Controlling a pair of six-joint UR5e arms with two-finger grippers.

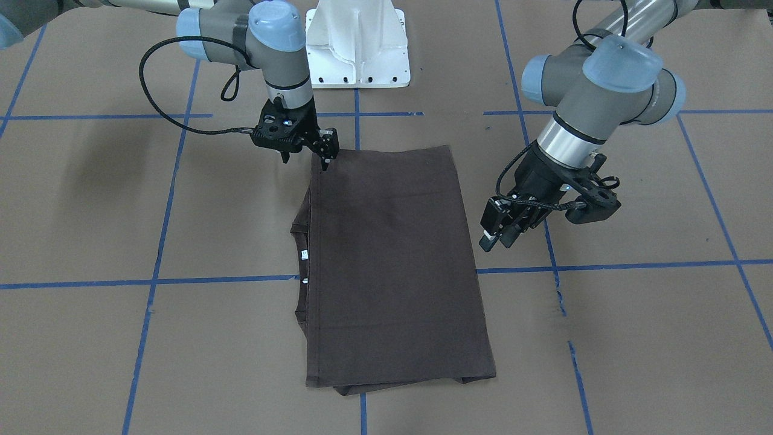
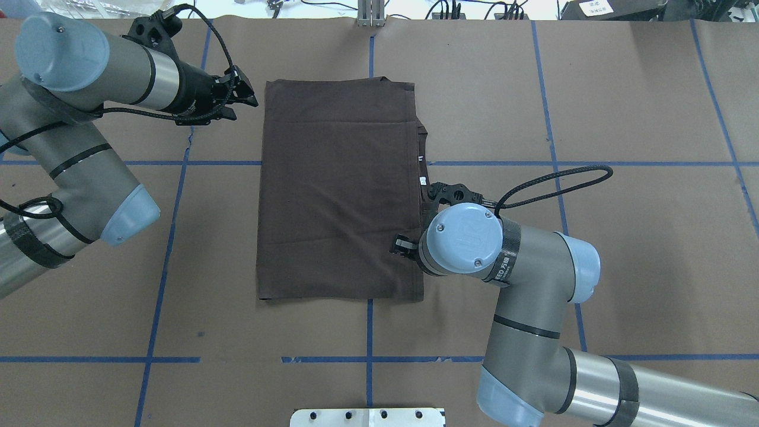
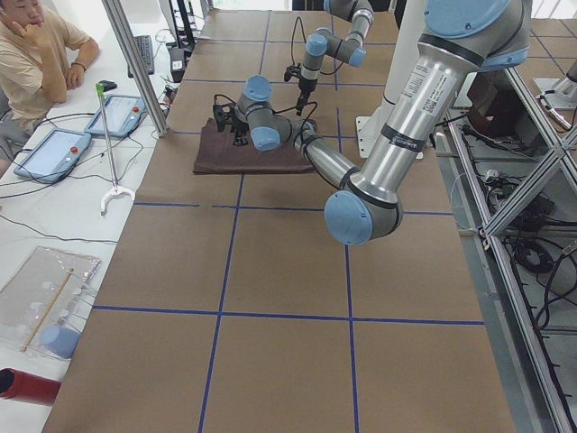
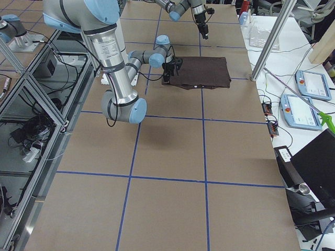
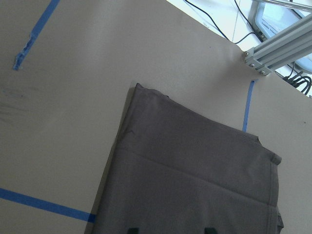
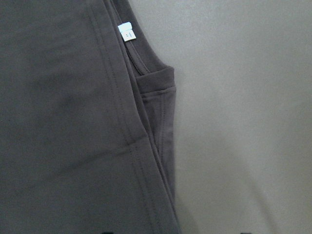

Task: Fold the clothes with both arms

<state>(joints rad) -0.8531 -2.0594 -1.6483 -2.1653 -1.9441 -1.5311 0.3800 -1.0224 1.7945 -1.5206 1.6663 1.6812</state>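
Note:
The dark brown T-shirt (image 1: 392, 260) lies flat on the table, folded into a long rectangle (image 2: 338, 190). Its collar and white neck tags (image 1: 305, 254) show along the edge on my right side (image 6: 126, 31). My right gripper (image 1: 305, 160) is open and empty, hovering at the shirt's near right corner; one finger (image 2: 402, 244) shows under the wrist in the overhead view. My left gripper (image 1: 496, 241) is open and empty, raised just off the shirt's far left edge (image 2: 244, 99). The left wrist view shows the shirt's far corner (image 5: 195, 185) with nothing between the fingertips.
Brown paper with blue tape lines (image 2: 201, 162) covers the table. The white robot base (image 1: 356, 54) stands at the near edge. An operator (image 3: 36, 45) sits by tablets (image 3: 117, 113) beyond the far edge. An aluminium frame post (image 5: 278, 46) stands past the table's far side.

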